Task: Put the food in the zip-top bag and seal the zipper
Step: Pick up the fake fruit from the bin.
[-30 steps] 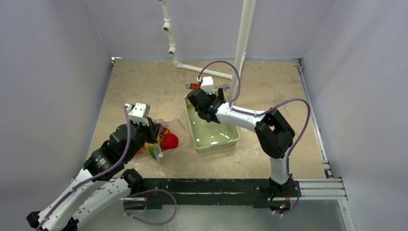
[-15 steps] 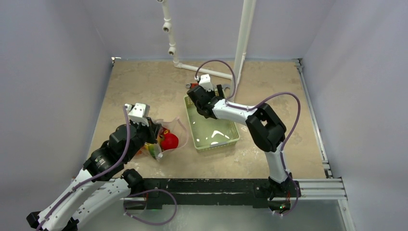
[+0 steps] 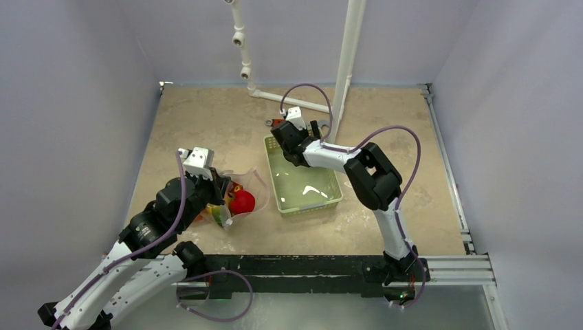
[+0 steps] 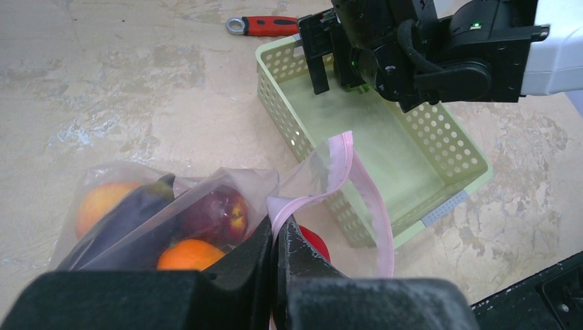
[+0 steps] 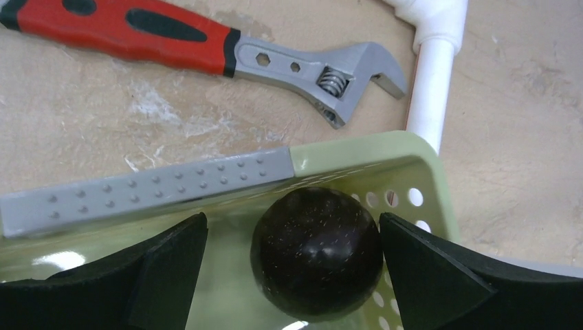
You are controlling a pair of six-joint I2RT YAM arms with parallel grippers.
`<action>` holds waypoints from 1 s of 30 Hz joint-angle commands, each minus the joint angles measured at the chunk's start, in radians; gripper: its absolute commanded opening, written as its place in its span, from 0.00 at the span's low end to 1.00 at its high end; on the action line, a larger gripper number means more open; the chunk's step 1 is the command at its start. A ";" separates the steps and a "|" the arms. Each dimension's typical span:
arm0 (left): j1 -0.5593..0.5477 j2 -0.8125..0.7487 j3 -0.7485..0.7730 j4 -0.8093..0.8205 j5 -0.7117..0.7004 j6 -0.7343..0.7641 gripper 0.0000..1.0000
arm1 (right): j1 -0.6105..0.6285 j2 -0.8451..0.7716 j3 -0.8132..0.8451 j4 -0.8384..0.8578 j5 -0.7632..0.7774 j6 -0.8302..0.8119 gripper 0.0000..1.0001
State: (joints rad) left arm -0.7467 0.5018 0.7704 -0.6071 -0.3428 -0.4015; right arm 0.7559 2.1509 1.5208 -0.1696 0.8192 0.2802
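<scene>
The clear zip-top bag (image 4: 206, 196) lies left of the basket with its mouth open. It holds a red tomato (image 3: 242, 201), a red apple (image 4: 220, 213), an orange (image 4: 189, 256), a dark purple piece (image 4: 124, 216) and a yellow-orange fruit (image 4: 100, 203). My left gripper (image 4: 278, 237) is shut on the zipper (image 4: 344, 161), the pink strip at the bag's mouth, and holds it up. My right gripper (image 5: 292, 223) is open inside the basket's far corner. Its jaws stand either side of a dark purple ball (image 5: 316, 251), the right finger (image 5: 426, 275) almost touching it.
The light green basket (image 3: 323, 199) stands mid-table, and its far rim (image 5: 357, 151) shows in the right wrist view. A red-handled wrench (image 5: 206, 48) lies just beyond it. A white pipe (image 5: 430, 75) runs beside the basket corner, and its upright (image 3: 344, 62) stands behind.
My right gripper has moved further into the far corner of the basket, and its elbow has swung left. The left arm and the bag have not moved.
</scene>
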 commanded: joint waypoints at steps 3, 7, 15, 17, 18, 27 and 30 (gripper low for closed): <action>0.004 -0.006 -0.006 0.048 0.011 -0.001 0.00 | -0.026 0.011 0.030 0.031 -0.010 0.016 0.92; 0.004 -0.005 -0.006 0.048 0.011 -0.001 0.00 | -0.027 -0.002 0.026 0.026 -0.009 0.022 0.80; 0.004 -0.006 -0.006 0.046 0.009 -0.002 0.00 | -0.025 -0.082 0.004 0.005 -0.033 0.062 0.46; 0.004 -0.006 -0.006 0.047 0.007 -0.003 0.00 | -0.025 -0.110 -0.010 0.001 -0.045 0.072 0.39; 0.004 -0.006 -0.006 0.046 0.007 -0.002 0.00 | -0.025 -0.134 -0.019 0.002 -0.055 0.077 0.38; 0.004 -0.003 -0.006 0.044 -0.001 -0.007 0.00 | -0.001 -0.358 -0.125 0.009 -0.208 0.114 0.32; 0.003 0.000 -0.006 0.044 -0.002 -0.007 0.00 | 0.018 -0.449 -0.164 0.031 -0.316 0.100 0.32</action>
State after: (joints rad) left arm -0.7467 0.5018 0.7704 -0.6071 -0.3435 -0.4019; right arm 0.7570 1.8355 1.3949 -0.1707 0.6292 0.3443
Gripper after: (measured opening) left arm 0.003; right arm 0.631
